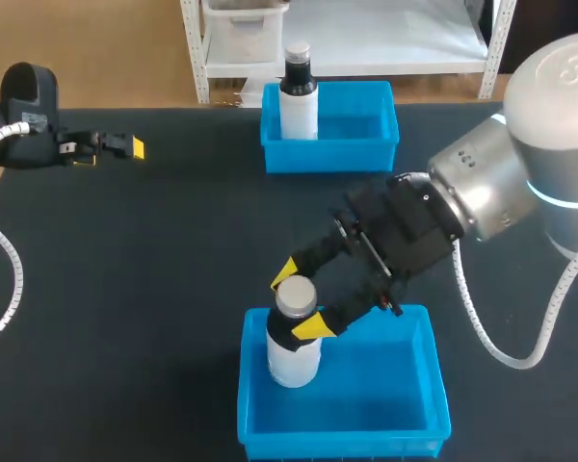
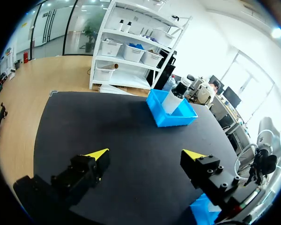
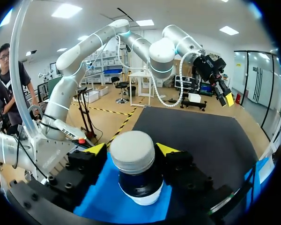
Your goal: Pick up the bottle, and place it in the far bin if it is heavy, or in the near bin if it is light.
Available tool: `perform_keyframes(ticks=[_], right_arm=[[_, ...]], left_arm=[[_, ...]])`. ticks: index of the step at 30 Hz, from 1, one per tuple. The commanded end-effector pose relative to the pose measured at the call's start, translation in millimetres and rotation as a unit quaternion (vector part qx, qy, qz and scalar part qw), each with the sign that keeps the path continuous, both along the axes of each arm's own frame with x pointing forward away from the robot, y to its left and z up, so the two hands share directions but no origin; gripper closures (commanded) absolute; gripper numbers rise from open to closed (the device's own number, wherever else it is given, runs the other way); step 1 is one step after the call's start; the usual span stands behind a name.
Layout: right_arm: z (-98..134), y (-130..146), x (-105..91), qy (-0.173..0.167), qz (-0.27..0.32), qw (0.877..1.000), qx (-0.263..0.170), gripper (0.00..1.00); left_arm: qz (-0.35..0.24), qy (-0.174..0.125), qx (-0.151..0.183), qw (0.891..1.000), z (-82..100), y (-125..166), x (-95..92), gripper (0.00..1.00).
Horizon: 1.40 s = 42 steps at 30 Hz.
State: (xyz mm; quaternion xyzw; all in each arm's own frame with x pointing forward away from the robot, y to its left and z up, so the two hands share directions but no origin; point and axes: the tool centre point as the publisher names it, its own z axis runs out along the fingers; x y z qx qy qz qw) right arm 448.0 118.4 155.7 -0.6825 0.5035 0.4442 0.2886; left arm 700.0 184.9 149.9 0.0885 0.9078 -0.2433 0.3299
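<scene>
Releasing the grey-capped white plastic bottle (image 1: 294, 358) upright in the blue plastic bin, the right gripper (image 1: 300, 298) should finish opening, then move clear.

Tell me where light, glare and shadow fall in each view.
Head view: soft, even light, no hard shadow on the black table. Left wrist view: no glare on the table ahead of the open left gripper. Right wrist view: the cap of the bottle between the right gripper's fingers is brightly lit from above, the dark neck under it in shade.
</scene>
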Motion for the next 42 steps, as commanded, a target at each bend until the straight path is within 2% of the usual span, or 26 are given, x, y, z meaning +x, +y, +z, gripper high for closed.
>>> perform_keyframes(ticks=[1,7,11,18,26,32,38,42], right_arm=[[-1,-1,4.6,0.002,0.001,1.0,0.004,0.0],[5,-13,12.3,0.011,-0.011,1.0,-0.014,0.0],[10,-38,23.2,0.036,-0.03,0.999,-0.027,0.0],[23,-90,46.6,0.06,-0.105,0.991,-0.048,0.0],[36,-133,76.8,0.071,-0.205,0.974,-0.065,0.0],[38,-160,98.9,0.089,-0.247,0.96,-0.095,0.0],[32,-189,123.1,0.126,-0.272,0.946,-0.123,0.0],[32,-189,123.1,0.126,-0.272,0.946,-0.123,0.0]], left_arm=[[0.0,0.0,0.0,1.0,0.0,0,0.0,0.0],[0.0,0.0,0.0,1.0,0.0,0,0.0,0.0],[0.0,0.0,0.0,1.0,0.0,0,0.0,0.0],[0.0,0.0,0.0,1.0,0.0,0,0.0,0.0],[0.0,0.0,0.0,1.0,0.0,0,0.0,0.0],[0.0,0.0,0.0,1.0,0.0,0,0.0,0.0],[0.0,0.0,0.0,1.0,0.0,0,0.0,0.0],[0.0,0.0,0.0,1.0,0.0,0,0.0,0.0]])
